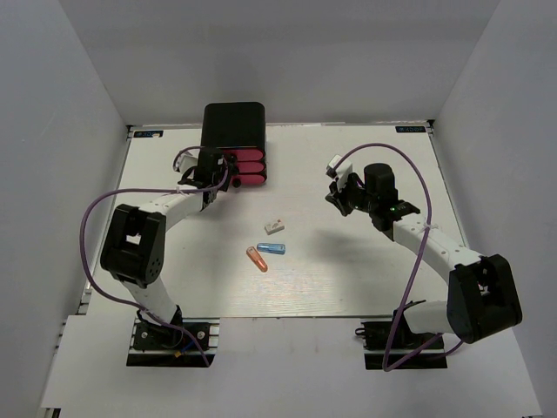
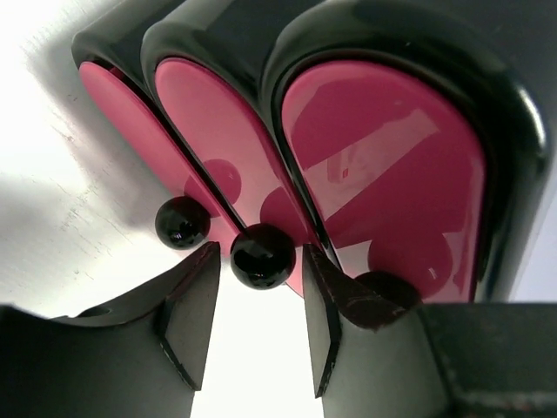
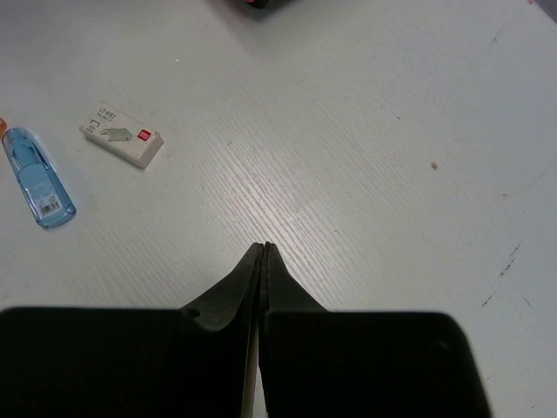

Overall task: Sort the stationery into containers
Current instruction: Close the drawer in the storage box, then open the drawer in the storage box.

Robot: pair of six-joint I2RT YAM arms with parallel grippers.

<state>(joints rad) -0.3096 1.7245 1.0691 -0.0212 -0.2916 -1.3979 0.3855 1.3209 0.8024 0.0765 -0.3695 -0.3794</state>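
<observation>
Overhead, a matte white table [image 1: 348, 270] filled the floor of a booth closed by plain pale grey wall panels [image 1: 52, 131] on three sides. Up close its surface showed fine parallel grain and a few small dark specks.

At the far edge sat a glossy black, rounded-corner plastic cabinet [image 1: 233, 122] with three pink-red drawers [image 1: 251, 168] fully pushed in. The left claw [image 1: 216, 170] was at the drawer fronts, jaws partly apart. The middle drawer's round black knob [image 2: 262, 256] sat right at its fingertips [image 2: 196, 296], with a sliver of gap on either side, so it gripped nothing.

The right claw [image 3: 263, 248] hung above bare table at centre right, its fingers pressed flat together and empty.

Near the table's middle, well apart from the cabinet, lay a small white rectangular eraser block [image 1: 275, 226]. Just nearer the arms were a translucent light blue capsule [image 1: 271, 249] and an orange capsule [image 1: 258, 259], close together.
</observation>
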